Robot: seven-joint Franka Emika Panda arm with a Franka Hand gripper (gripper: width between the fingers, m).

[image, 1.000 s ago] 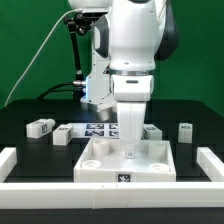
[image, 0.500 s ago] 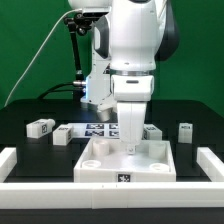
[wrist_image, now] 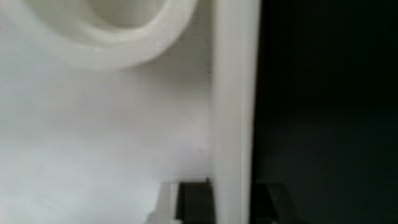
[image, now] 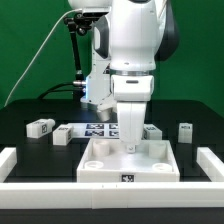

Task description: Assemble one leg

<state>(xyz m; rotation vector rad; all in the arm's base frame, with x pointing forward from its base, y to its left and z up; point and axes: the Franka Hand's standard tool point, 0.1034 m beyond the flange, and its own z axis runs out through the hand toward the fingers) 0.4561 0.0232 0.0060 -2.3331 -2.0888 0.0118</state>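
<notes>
I am observing the gripper (image: 130,148) clamping its two fingers (wrist_image: 192,205) on the rear wall of the tray (image: 100,172). The nearest leg (image: 152,132) is lying on the table (image: 30,148) just behind the tray's rear edge, beside the gripper on the exterior view's right and not touching it. I am counting four legs, all lying behind the tray: the nearest leg, a second leg (image: 185,131) off the rear-right corner, a third leg (image: 62,133) and a fourth leg (image: 40,127) off the rear-left corner; plus one tray, one marker board (image: 98,129), one gripper.
</notes>
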